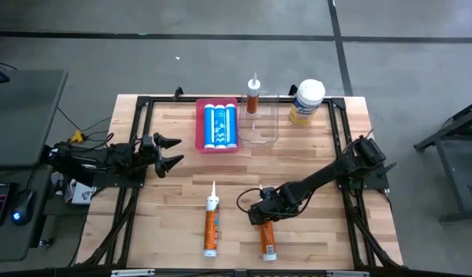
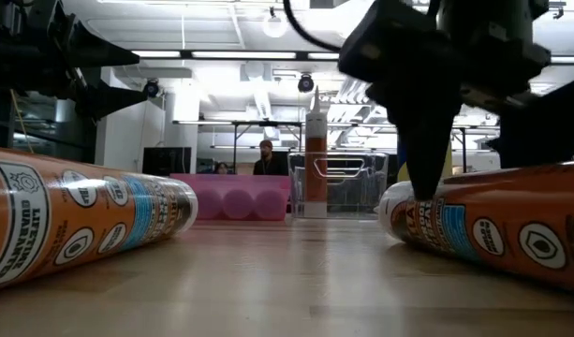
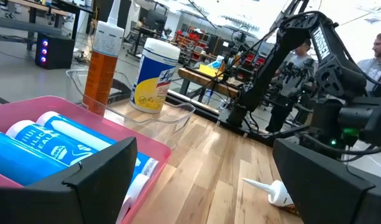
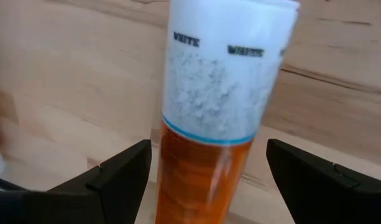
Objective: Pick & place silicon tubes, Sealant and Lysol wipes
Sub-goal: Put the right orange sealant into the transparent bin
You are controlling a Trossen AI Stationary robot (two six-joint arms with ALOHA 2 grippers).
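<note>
Two orange sealant cartridges lie on their sides on the table near its front edge: one at the middle [image 1: 211, 227], one to its right [image 1: 267, 237]. My right gripper [image 1: 260, 214] is open and lowered over the nozzle end of the right one [image 4: 221, 93]. Its fingers [image 4: 122, 171] stand on either side of the cartridge without visibly touching it. A third orange cartridge [image 1: 254, 96] stands upright in a clear container [image 1: 260, 132]. The Lysol wipes [image 1: 306, 101] stand at the far right. My left gripper [image 1: 170, 152] is open and empty at the left.
A pink tray [image 1: 199, 127] holding three blue tubes [image 1: 219, 125] sits left of the clear container at the back. Black frame rails run along the table's edges. People show in the room behind the table [image 3: 380, 53].
</note>
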